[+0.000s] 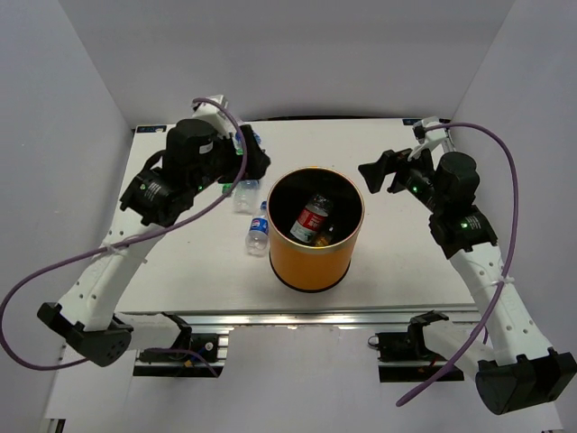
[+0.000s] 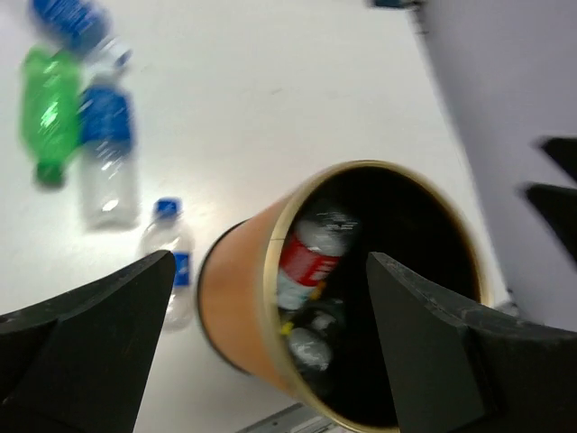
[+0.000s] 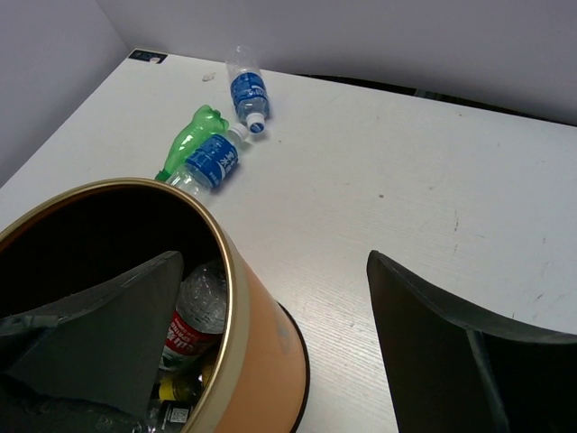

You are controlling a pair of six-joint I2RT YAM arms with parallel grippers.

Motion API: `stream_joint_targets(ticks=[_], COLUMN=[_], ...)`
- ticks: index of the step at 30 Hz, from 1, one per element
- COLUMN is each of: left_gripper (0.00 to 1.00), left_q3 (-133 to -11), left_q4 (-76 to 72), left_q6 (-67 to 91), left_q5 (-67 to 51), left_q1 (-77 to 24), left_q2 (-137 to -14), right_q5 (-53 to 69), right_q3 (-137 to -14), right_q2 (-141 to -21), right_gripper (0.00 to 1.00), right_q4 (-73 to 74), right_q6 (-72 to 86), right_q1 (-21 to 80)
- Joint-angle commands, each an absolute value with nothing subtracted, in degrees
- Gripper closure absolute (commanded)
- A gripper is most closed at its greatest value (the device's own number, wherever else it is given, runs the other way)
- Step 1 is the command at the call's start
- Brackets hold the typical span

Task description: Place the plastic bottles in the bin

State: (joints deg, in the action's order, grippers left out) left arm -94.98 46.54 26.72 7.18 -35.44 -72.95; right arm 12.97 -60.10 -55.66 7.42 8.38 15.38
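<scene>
The orange bin (image 1: 311,267) stands mid-table and holds a red-labelled bottle (image 1: 313,219) with other bottles beneath it. On the table left of it lie a small blue-capped bottle (image 1: 258,233) and a clear blue-labelled bottle (image 1: 245,194). The left wrist view shows these (image 2: 171,257) (image 2: 108,149), plus a green bottle (image 2: 50,108) and another blue-labelled bottle (image 2: 77,23). My left gripper (image 1: 259,162) is open and empty, above the table just left of the bin (image 2: 236,289). My right gripper (image 1: 374,170) is open and empty, right of the bin's rim (image 3: 225,271).
White walls close in the table on the left, right and back. The table's right half (image 3: 433,180) is bare white board. The front edge has a metal rail (image 1: 306,316) behind the arm bases.
</scene>
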Motion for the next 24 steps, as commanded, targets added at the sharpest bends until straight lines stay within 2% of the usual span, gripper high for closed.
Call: stream_joint_targets(ticks=[1, 6, 12, 15, 16, 19, 24], left_gripper=[0.02, 0.02, 0.02, 0.02, 0.02, 0.02, 0.02], left_q3=[-85.37, -74.19, -64.26, -61.35, -60.91, -60.64, -64.85], left_q4=[49.94, 43.87, 27.73, 26.71, 27.59, 29.18, 28.04], left_q6=[31.99, 32.25, 29.27, 29.79, 29.97, 31.19, 32.70], left_q5=[4.94, -7.79, -24.93, -20.33, -14.73, -10.13, -6.60], left_q1=[-27.18, -23.64, -23.90, -24.61, -24.70, -25.40, -30.40], left_q2=[-74.88, -80.92, -86.92, -89.20, -92.08, -99.63, -109.41], right_q5=[13.53, 14.68, 14.85, 14.59, 14.59, 14.94, 15.21], right_q3=[-61.96, -61.61, -60.91, -60.82, -60.82, -60.73, -60.56], right_q2=[-56.16, -56.78, -56.52, -56.43, -56.34, -56.08, -55.99], right_gripper=[0.11, 0.11, 0.10, 0.11, 0.11, 0.10, 0.11], right_q4=[6.50, 6.68, 6.59, 6.59, 6.59, 6.42, 6.15], right_q6=[8.52, 9.67, 9.84, 9.49, 9.58, 9.49, 9.14], right_q1=[15.03, 15.12, 15.03, 15.12, 15.03, 15.12, 15.03])
